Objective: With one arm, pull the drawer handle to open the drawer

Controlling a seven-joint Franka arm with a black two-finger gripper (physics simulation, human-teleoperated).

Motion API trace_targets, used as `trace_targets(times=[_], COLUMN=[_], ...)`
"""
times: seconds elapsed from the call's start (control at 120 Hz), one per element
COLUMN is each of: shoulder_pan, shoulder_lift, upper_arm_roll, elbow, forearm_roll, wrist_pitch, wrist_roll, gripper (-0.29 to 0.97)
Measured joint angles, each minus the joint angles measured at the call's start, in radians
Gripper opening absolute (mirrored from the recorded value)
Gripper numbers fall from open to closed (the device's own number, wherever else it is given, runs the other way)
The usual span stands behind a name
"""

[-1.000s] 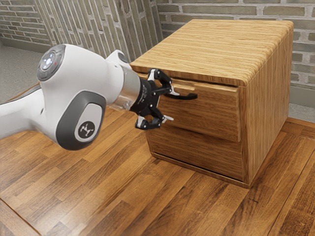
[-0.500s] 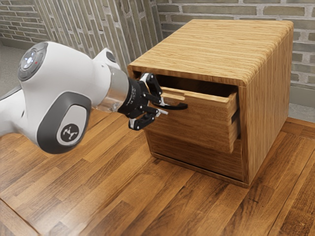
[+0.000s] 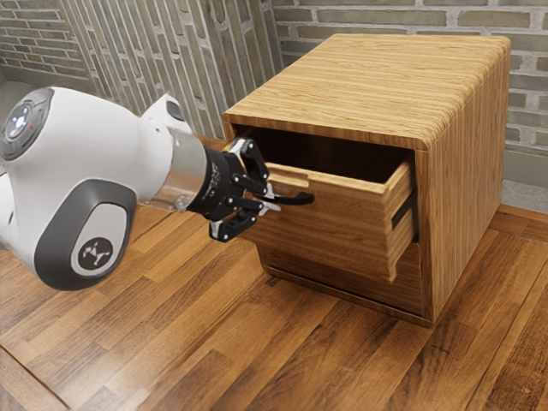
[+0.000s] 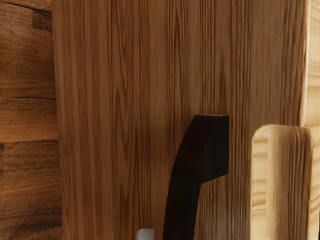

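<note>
At the exterior view's left the white arm reaches over the desk, its end effector clamped tight on the black handle of the top drawer, which juts partway out of the wooden cabinet.

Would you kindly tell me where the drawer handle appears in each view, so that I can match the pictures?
Exterior view: the handle is the black bar on the upper part of the drawer front, at its end toward the exterior view's left.
Wrist view: the handle is the black curved bar standing off the drawer front, beside a pale wooden edge.
Shared landmark: the drawer front behind the handle.
</note>
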Motion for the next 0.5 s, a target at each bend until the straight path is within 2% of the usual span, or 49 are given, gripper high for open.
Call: trace_targets(times=[0.5], shoulder_pan=[0.0], shoulder_lift=[-0.143], upper_arm_roll=[-0.003], elbow=[-0.114], forearm_roll=[0.001], wrist_pitch=[0.0], wrist_roll=[-0.002], gripper=[-0.09])
